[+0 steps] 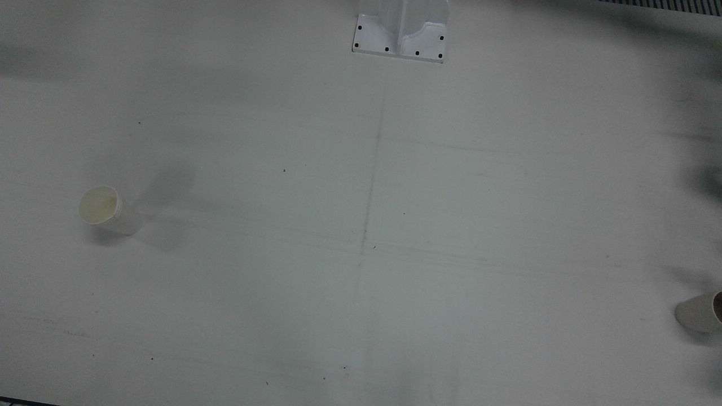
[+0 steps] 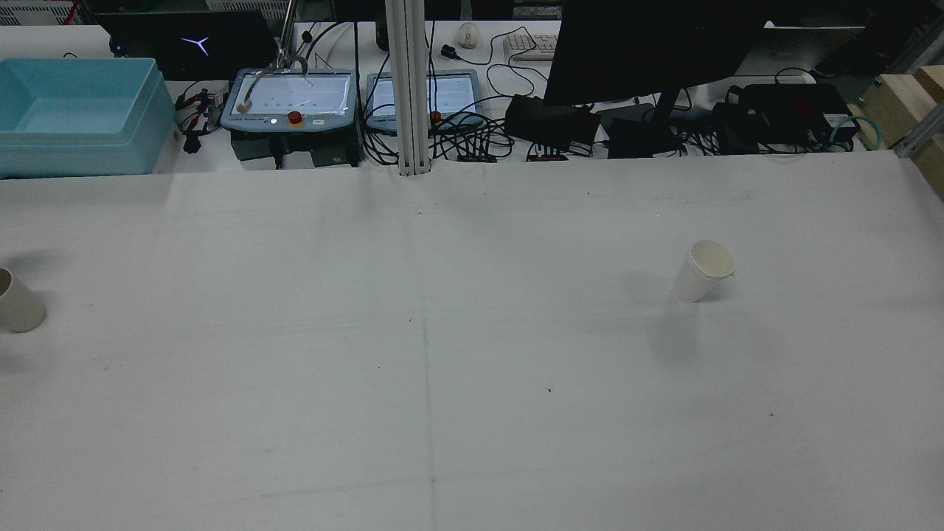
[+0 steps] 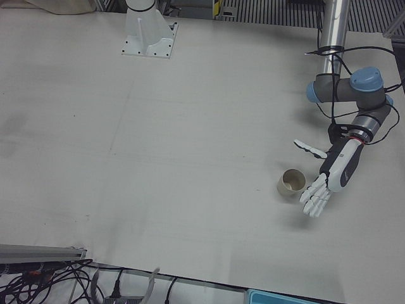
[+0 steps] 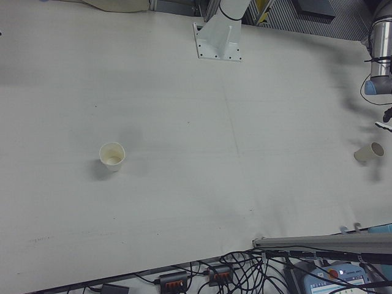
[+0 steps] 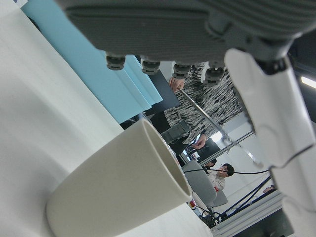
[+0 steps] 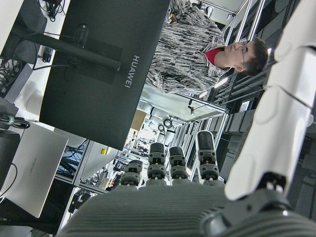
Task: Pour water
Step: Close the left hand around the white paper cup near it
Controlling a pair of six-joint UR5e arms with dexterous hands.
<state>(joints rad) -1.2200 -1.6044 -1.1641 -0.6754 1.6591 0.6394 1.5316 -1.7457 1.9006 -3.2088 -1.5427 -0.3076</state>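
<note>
In my rear view, a tapered paper cup point(image 2: 18, 302) stands upright, mouth up, at the table's point(image 2: 442, 354) left edge, my left hand point(image 3: 329, 177), out of that view, just beside it, fingers spread, empty. A second smooth white cup point(image 2: 703, 271) stands far right. My right hand is open and empty.

Paper cup point(image 5: 118, 192) upright on table point(image 5: 34, 123) – left hand point(image 5: 207, 34) beside (fingers spread).
</note>
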